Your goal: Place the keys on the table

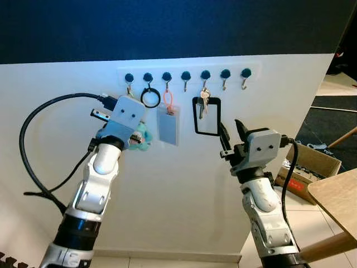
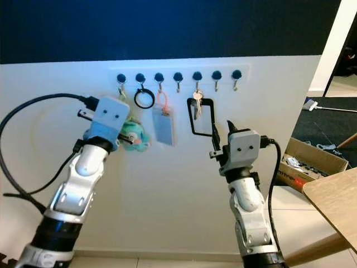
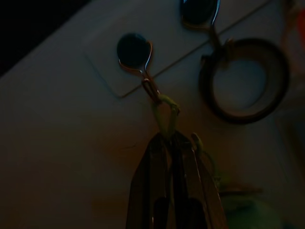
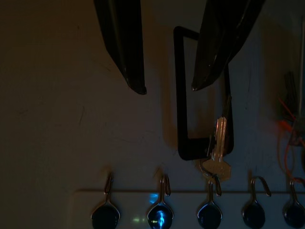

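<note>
The keys [image 1: 204, 101] hang with a black rectangular loop [image 1: 206, 116] on a hook of the wall rack [image 1: 187, 76], well above the wooden surface [image 1: 334, 192]. The right hand [image 4: 167, 88] is open just below the loop, not touching it. The left hand [image 3: 169, 143] is closed on a green clip [image 3: 164, 112] under the end hook, beside a black ring [image 1: 150, 98].

The wall [image 1: 184, 195] is white below a dark navy band [image 1: 167, 25] across the top of the frame. The rack [image 1: 187, 74] at upper centre carries round dark blue hook knobs. On it hang a black ring [image 1: 150, 98], a grey tag [image 1: 168, 125] on an orange loop, silver keys [image 1: 204, 103] with a black rectangular loop [image 1: 207, 116], and a mint-green charm [image 1: 142, 137]. At right, the table [image 1: 337, 195] is pale wood, and the cardboard box [image 1: 312, 167] is brown.
</note>
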